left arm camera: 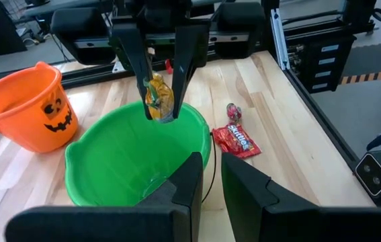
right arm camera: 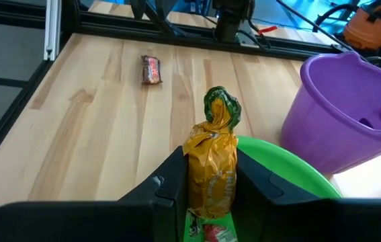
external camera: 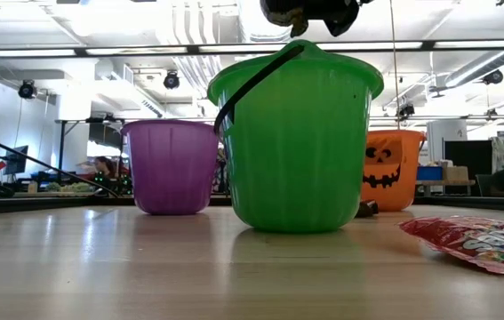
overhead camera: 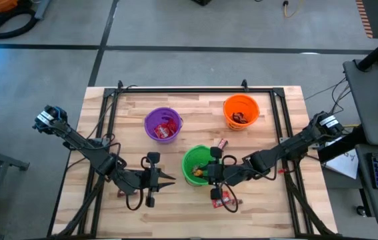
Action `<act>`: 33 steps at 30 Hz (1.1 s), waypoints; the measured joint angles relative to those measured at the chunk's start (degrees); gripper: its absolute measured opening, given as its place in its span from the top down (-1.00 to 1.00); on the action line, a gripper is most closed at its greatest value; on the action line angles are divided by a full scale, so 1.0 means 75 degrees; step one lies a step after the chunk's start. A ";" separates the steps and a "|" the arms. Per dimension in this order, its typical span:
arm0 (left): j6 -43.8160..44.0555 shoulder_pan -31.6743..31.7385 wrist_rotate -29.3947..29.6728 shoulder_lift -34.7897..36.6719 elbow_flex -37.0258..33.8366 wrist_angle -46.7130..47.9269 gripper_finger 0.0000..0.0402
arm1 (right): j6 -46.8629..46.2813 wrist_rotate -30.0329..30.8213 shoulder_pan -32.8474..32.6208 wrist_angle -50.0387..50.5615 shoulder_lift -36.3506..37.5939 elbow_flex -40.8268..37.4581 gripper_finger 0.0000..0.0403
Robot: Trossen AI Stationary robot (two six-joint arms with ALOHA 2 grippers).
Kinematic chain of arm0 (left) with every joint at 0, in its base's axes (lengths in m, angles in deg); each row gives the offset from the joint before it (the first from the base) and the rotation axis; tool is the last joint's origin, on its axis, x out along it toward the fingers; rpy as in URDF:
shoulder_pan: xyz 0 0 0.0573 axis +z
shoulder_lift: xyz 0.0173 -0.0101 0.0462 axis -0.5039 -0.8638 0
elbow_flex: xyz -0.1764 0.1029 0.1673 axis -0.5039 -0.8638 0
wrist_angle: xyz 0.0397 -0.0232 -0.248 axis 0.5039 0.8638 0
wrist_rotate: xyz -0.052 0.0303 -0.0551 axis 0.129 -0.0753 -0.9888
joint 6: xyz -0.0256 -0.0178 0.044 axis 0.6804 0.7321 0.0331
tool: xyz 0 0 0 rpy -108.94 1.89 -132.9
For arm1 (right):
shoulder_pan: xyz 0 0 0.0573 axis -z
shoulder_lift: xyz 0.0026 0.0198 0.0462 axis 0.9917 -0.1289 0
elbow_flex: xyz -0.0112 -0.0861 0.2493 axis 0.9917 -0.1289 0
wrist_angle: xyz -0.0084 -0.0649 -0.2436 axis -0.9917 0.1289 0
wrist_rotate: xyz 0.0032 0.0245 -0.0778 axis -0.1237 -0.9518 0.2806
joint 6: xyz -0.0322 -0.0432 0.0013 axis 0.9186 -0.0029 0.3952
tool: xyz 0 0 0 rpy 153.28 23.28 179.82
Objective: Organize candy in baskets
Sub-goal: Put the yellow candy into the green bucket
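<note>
The green bucket (overhead camera: 197,165) stands at the table's middle front, the purple bucket (overhead camera: 162,124) behind it to the left and the orange bucket (overhead camera: 241,111) at the far right. My right gripper (overhead camera: 207,173) is over the green bucket, shut on a gold-wrapped sweet (right arm camera: 212,168) with a green twisted end. My left gripper (overhead camera: 171,179) is left of the green bucket, part open and empty. Red packets show inside the purple bucket (overhead camera: 169,128), and dark pieces inside the orange one (overhead camera: 242,119). My right gripper pinches the gold sweet's body (right arm camera: 210,176) between its two fingers. The fingers (left arm camera: 135,60) slant down from above toward the bucket. The green twisted end (right arm camera: 218,107) sticks out past the fingertips. The sweet (left arm camera: 158,101) is clear above the green bucket's mouth (left arm camera: 136,158).
A red Skittles packet (left arm camera: 238,141) lies on the table right of the green bucket, with a small red sweet (left arm camera: 234,111) just beyond it. A brown bar (right arm camera: 151,69) lies on the wood near the left arm. A dark metal frame (overhead camera: 175,89) borders the table.
</note>
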 joint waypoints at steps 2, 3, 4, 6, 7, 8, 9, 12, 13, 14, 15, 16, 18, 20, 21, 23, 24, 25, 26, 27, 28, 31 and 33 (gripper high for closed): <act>0.0000 -0.0001 0.0000 0.0000 0.0000 0.0000 0.80 | 0.0007 0.0000 0.0000 0.0009 0.0000 0.0000 0.61; 0.0000 -0.0001 0.0000 0.0000 0.0000 0.0000 0.80 | 0.0007 0.0000 0.0000 0.0026 0.0000 0.0000 0.60; 0.0000 -0.0002 0.0000 0.0000 0.0000 0.0000 0.80 | 0.0010 0.0000 0.0000 0.0031 0.0000 0.0000 0.58; 0.0000 0.0000 0.0000 0.0000 0.0000 0.0000 0.80 | 0.0010 0.0002 0.0000 0.0033 0.0001 0.0000 0.57; 0.0000 0.0000 0.0000 0.0000 0.0000 0.0000 0.80 | 0.0010 0.0000 0.0000 0.0034 0.0001 0.0000 0.56; 0.0000 -0.0001 0.0000 0.0000 0.0000 0.0000 0.80 | 0.0010 0.0001 0.0000 0.0034 0.0001 0.0000 0.56; 0.0000 0.0000 0.0000 0.0000 0.0000 0.0000 0.80 | 0.0014 0.0003 0.0000 0.0034 0.0000 0.0000 0.55; 0.0000 0.0000 0.0000 0.0000 0.0000 0.0000 0.80 | 0.0065 0.0003 0.0000 0.0037 0.0000 0.0000 0.55; 0.0000 -0.0001 0.0000 0.0000 0.0000 0.0000 0.80 | 0.0068 0.0000 0.0000 0.0037 0.0000 0.0000 0.55; 0.0000 0.0000 0.0000 0.0000 0.0000 0.0000 0.80 | 0.0068 0.0003 0.0000 0.0037 0.0000 0.0000 0.55; 0.0000 -0.0001 0.0000 0.0000 0.0000 0.0000 0.80 | 0.0068 0.0003 0.0000 0.0037 0.0001 0.0000 0.55; 0.0000 -0.0001 0.0000 0.0000 0.0000 0.0000 0.80 | 0.0068 0.0003 0.0000 0.0037 0.0000 0.0000 0.55; 0.0000 -0.0001 0.0000 0.0000 0.0000 0.0000 0.80 | 0.0071 0.0003 0.0000 0.0037 0.0000 0.0000 0.55; 0.0000 -0.0002 0.0000 0.0000 0.0000 0.0000 0.80 | 0.0068 0.0003 0.0000 0.0037 0.0000 0.0000 0.55; 0.0000 0.0000 0.0000 0.0000 0.0000 0.0000 0.80 | 0.0068 0.0003 0.0000 0.0037 0.0000 0.0000 0.55; 0.0000 0.0000 0.0000 0.0000 0.0000 0.0000 0.80 | 0.0065 0.0003 0.0000 0.0037 0.0000 0.0000 0.55; 0.0000 0.0000 0.0000 0.0000 0.0000 0.0000 0.80 | 0.0059 0.0003 0.0000 0.0037 0.0000 0.0000 0.55; 0.0000 -0.0002 0.0000 0.0000 0.0000 0.0000 0.80 | 0.0056 0.0003 0.0000 0.0037 0.0000 0.0000 0.55; 0.0000 -0.0002 0.0000 0.0000 0.0000 0.0002 0.80 | 0.0056 0.0005 0.0000 0.0037 0.0000 0.0000 0.55; 0.0000 -0.0001 0.0000 0.0000 0.0000 0.0002 0.80 | 0.0054 0.0004 0.0000 0.0037 0.0000 0.0000 0.55; 0.0000 0.0000 0.0000 0.0000 0.0000 0.0002 0.80 | 0.0047 0.0003 0.0000 0.0037 0.0000 0.0000 0.55; 0.0000 0.0000 0.0000 0.0000 0.0000 0.0003 0.80 | -0.0020 0.0006 0.0000 0.0037 0.0000 0.0000 0.55; 0.0000 0.0000 0.0000 0.0000 0.0000 0.0003 0.80 | -0.0022 0.0014 0.0000 0.0037 0.0000 0.0000 0.55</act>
